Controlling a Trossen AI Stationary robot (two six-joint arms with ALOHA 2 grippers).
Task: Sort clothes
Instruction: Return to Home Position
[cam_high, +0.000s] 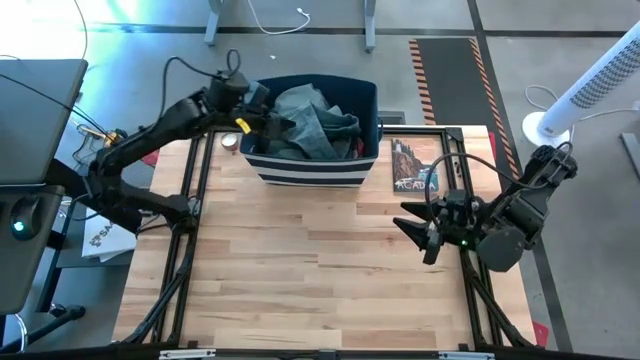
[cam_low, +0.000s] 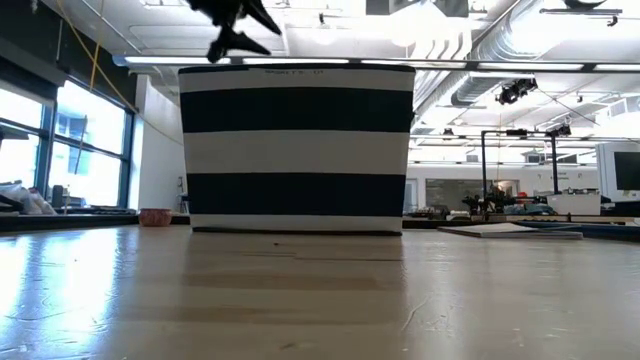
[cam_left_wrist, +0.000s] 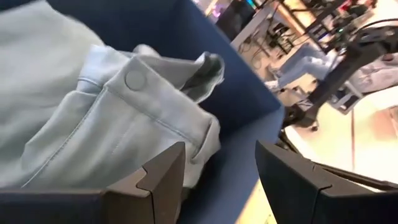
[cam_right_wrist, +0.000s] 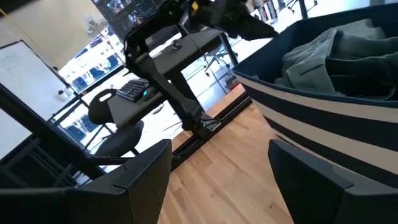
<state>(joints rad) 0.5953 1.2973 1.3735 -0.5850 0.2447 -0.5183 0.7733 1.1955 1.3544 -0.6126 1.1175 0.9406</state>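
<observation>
**A:** Denim-blue and grey-green clothes (cam_high: 315, 120) lie heaped in the striped bin (cam_high: 310, 172), at twelve o'clock on the table (cam_high: 300, 280).

**B:** And the left gripper (cam_high: 268, 124)?

**A:** It hangs over the bin's nine o'clock rim, fingers spread, holding nothing. The right gripper (cam_high: 420, 233) waits at three o'clock, also spread and empty.

**B:** Any risk?

**A:** One finger looks close to the snap-button waistband (cam_left_wrist: 134, 81). Pulling away low could, I think, snag it and drag the piece over the rim.

**B:** Anything unseen?

**A:** Whatever lies under the top layer. From table height the bin's side hides everything inside.
</observation>
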